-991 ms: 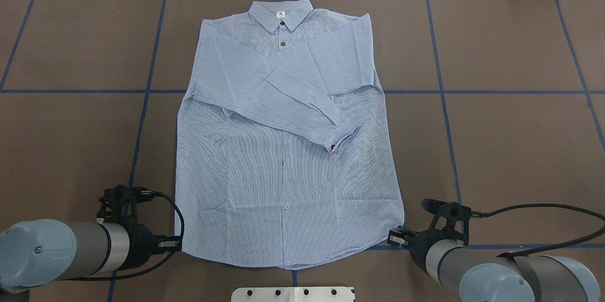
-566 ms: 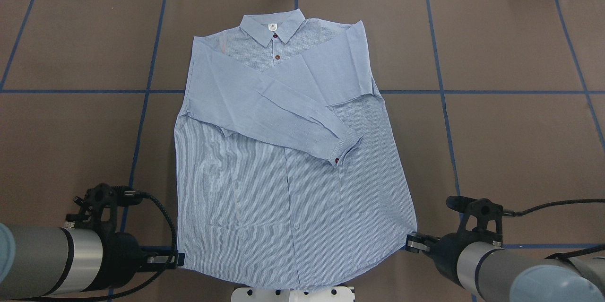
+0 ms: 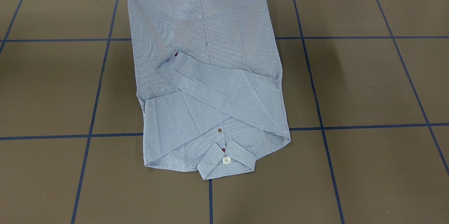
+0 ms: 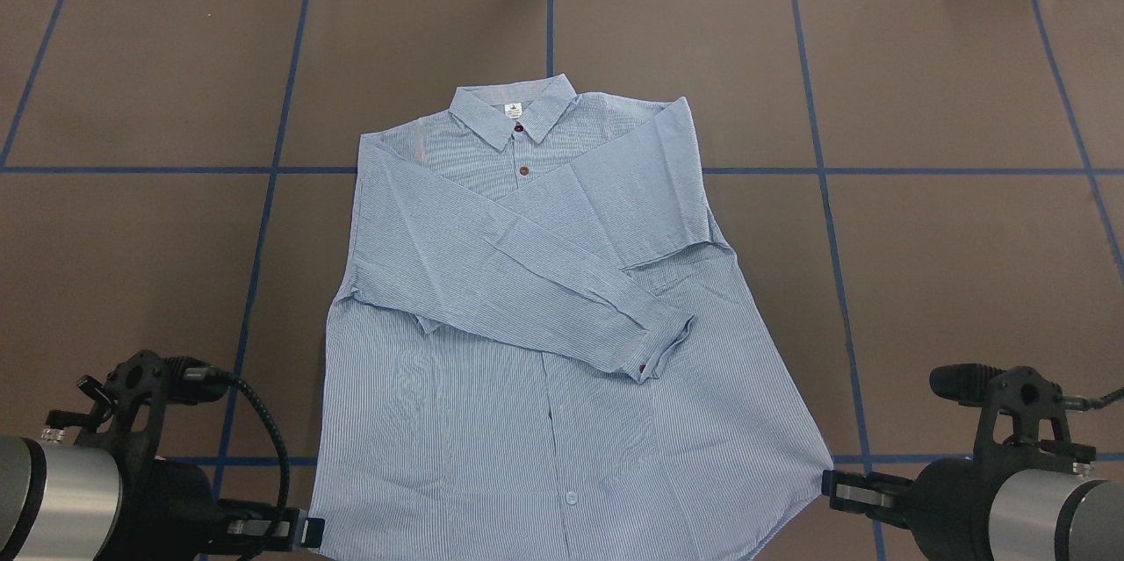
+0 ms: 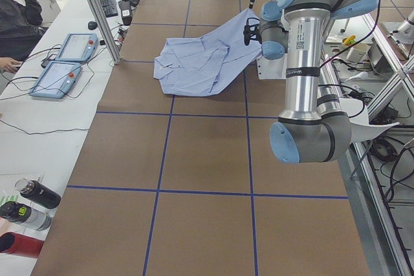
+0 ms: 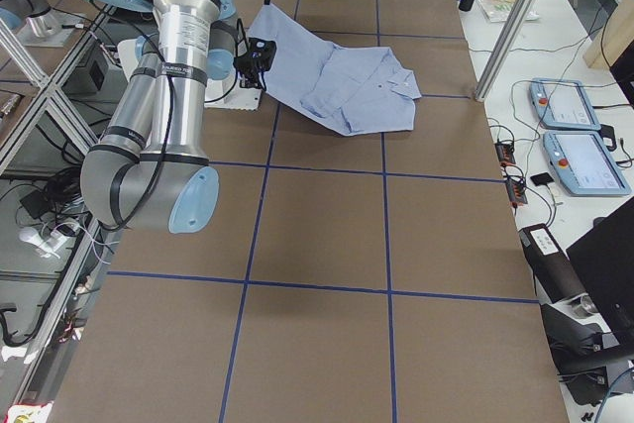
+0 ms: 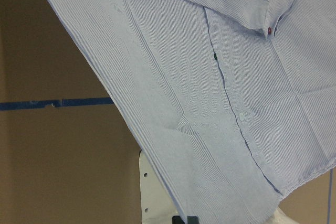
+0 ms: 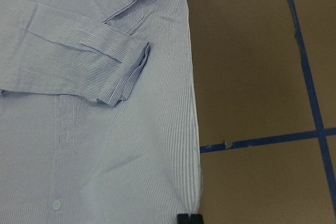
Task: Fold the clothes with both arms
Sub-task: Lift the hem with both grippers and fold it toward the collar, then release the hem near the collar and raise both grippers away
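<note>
Overhead exterior shows the light blue striped button shirt (image 4: 492,385) lying toward the brown table's (image 4: 966,236) robot-side edge, with one hem corner pinched by the black left gripper (image 4: 307,532) and the other by the right gripper (image 4: 830,485). Uneven lifting could slip a corner free or spill the crossed sleeves (image 4: 527,271).

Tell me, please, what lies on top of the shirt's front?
Both sleeves lie folded across the shirt chest. The diagonal sleeve crosses over the other sleeve, hiding its cuff. The middle of the button placket is covered too.
</note>
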Robot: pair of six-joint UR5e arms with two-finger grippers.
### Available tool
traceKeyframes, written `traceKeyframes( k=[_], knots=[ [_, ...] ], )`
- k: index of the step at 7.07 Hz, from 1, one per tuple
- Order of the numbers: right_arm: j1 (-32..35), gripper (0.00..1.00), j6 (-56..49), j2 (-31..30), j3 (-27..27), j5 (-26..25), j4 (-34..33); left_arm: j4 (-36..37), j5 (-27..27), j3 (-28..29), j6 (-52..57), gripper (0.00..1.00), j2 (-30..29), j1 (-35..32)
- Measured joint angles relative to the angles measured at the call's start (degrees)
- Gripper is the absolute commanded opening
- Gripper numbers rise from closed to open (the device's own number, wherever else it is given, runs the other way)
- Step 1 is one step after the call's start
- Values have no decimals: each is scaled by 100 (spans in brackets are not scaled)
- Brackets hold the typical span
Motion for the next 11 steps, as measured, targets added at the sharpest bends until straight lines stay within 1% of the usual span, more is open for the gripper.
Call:
traceKeyframes(
  k=[1, 2, 3, 5, 6, 7, 8, 9, 10, 11],
  knots=[
    [367, 0, -282, 205, -132, 88, -171, 91, -4, 200, 18, 0, -60, -192],
    [905, 0, -602, 684, -531, 278, -324, 127, 4, 522, 48, 0, -212, -496],
    [1502, 0, -930, 1361, -1058, 527, -563, 142, 11, 922, 86, 0, -462, -876],
    [2415, 0, -1607, 2736, -1723, 802, -1490, 155, 13, 1525, 257, 0, -976, -1677],
    [2811, 0, -1930, 3349, -2145, 934, -1906, 156, 18, 1866, 389, 0, -1245, -2051],
    [3115, 0, -2203, 3773, -2707, 1005, -2057, 151, 77, 2343, 579, 0, -1537, -2332],
    [3350, 0, -2453, 4028, -3329, 1033, -1944, 133, 258, 2912, 822, 0, -1819, -2509],
    [3504, 0, -2614, 4165, -3996, 1038, -1544, 80, 466, 3461, 1052, 0, -2054, -2610],
    [3623, 0, -2743, 4315, -4692, 1037, -1031, -17, 592, 3897, 1279, 0, -2204, -2703],
    [3734, 0, -2826, 4532, -5270, 1042, -660, -147, 637, 4162, 1443, 0, -2258, -2781]
  ],
)
